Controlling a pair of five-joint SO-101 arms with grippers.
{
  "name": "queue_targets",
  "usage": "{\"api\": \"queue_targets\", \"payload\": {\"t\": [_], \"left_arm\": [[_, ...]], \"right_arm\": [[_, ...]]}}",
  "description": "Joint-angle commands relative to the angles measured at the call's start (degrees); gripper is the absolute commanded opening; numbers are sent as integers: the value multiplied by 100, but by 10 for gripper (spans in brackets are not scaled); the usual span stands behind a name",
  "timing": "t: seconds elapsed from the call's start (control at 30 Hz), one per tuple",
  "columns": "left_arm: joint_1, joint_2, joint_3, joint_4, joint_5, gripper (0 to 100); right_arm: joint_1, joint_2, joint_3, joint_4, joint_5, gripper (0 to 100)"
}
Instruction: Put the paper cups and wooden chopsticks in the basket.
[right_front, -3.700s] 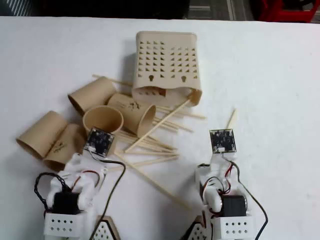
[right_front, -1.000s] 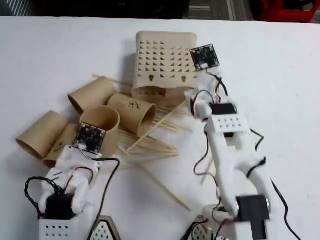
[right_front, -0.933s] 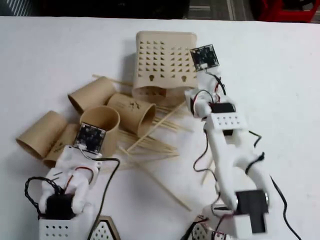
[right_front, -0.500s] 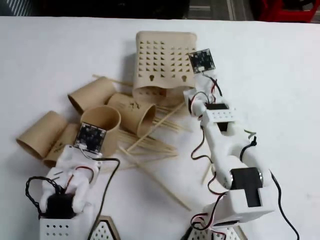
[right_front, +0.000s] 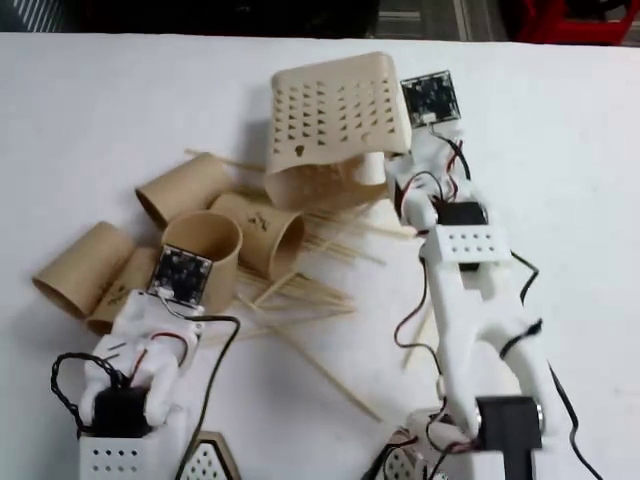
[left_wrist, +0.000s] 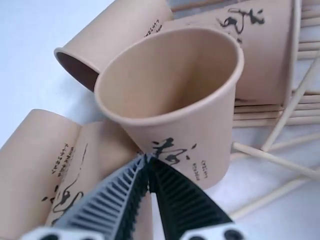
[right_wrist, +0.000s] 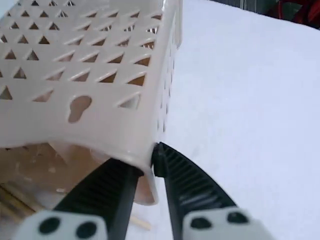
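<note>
Right now the right end effector is clamped on a corner of the rim of the basket, with one finger inside the mouth and the other against the outside wall. The basket lies on its side at the far middle of the white counter. Its perforated wall faces up, its mouth is turned toward the arms, and it sits skewed and tilted.

The left end effector has its fingers drawn together, their tips meeting against the outer wall of a tilted cup whose mouth faces the wrist camera; whether they actually hold it cannot be told. Four more paper cups lie on their sides around it: two between it and the basket, touching each other, and two side by side toward the left edge of the counter.

Wooden chopsticks are scattered across the counter between the arms, several running under the lying cups and up to the basket's mouth.
</note>
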Motion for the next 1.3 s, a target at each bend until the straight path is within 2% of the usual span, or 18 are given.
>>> {"api": "queue_targets", "payload": {"t": [0.0, 0.13, 0.27, 0.37, 0.67, 0.83, 1.0, 1.27], "left_arm": [[-48, -31, -35, -149, -62, 32], [-48, -31, -35, -149, -62, 32], [-48, -31, -35, -149, -62, 32], [-48, -31, -35, -149, -62, 32], [-48, -31, -35, -141, -62, 32], [-48, -31, -35, -141, -62, 32], [-48, -31, -35, -141, -62, 32], [-48, -31, -35, -141, -62, 32]], "right_arm": [[75, -655, -299, 189, -62, 19], [136, -804, -721, 813, -62, 19], [418, -787, -1697, 1736, -527, 19], [479, -787, -2215, 2211, -571, 19], [505, -497, -2470, 2360, -571, 19], [884, 233, -3103, 2501, -624, 19], [1323, 857, -4149, 3108, -985, 19], [1358, 1675, -5635, 4233, -1002, 20]]}}
